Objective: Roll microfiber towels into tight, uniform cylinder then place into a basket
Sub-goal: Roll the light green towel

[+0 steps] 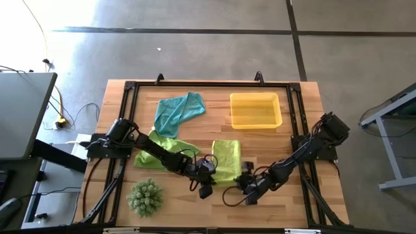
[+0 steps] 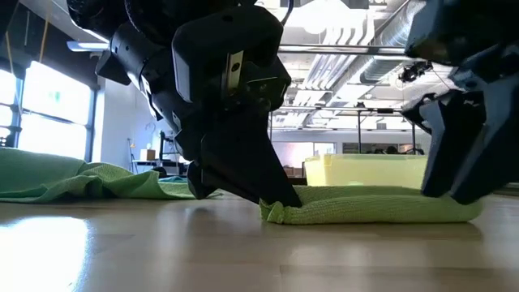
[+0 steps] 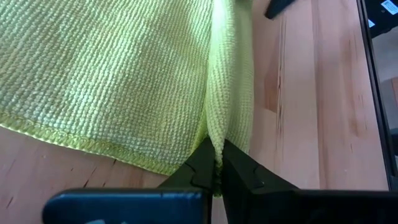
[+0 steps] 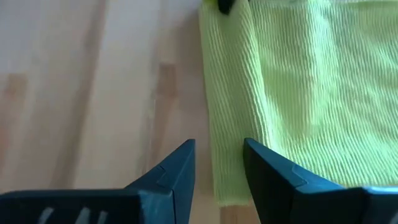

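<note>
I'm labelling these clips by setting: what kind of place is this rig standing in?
Probably an open lab or industrial workshop rather than a home. The light wooden work table stands on a bare polished concrete floor, the low view shows exposed silver ceiling ducts, and tall windows line one side.

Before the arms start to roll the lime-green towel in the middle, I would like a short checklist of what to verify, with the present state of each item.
1. Left gripper has the towel's near edge: ok, shut on a pinched fold of the lime-green towel.
2. Right gripper has the same edge: not ok, its fingers stand open around the towel's corner, not closed.
3. Towel lies flat for rolling: not ok, a raised ridge runs up from the left pinch.
4. Basket free to receive the roll: ok, nothing shows inside.
5. Other towels out of the way: the teal towel ok; the second lime-green towel cannot tell, it lies under the left arm.
</note>
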Robot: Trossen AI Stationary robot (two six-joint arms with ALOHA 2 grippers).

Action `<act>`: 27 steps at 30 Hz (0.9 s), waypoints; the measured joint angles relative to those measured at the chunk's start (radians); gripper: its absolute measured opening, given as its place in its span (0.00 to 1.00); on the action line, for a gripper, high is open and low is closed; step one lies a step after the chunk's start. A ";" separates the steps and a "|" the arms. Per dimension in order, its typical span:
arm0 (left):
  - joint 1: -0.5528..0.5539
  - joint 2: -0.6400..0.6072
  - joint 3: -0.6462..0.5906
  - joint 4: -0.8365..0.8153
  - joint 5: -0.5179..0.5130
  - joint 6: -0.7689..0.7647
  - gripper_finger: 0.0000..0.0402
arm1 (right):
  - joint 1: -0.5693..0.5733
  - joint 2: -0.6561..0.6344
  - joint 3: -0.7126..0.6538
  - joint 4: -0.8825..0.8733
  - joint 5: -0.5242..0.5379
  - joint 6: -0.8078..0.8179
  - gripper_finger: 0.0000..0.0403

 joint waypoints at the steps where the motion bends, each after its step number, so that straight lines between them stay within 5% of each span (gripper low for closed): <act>1: 0.000 0.000 0.000 0.000 0.000 0.000 0.02 | 0.000 0.001 0.000 -0.018 0.000 0.011 0.32; 11: -0.004 -0.002 -0.003 0.051 -0.002 0.088 0.03 | 0.001 0.047 0.005 -0.048 0.007 0.060 0.32; 17: -0.005 -0.019 -0.003 0.052 0.006 0.140 0.14 | 0.001 0.060 0.005 -0.057 0.010 0.114 0.30; 27: -0.005 -0.093 -0.002 -0.033 0.007 0.347 0.30 | 0.000 0.061 0.004 -0.096 0.001 0.194 0.06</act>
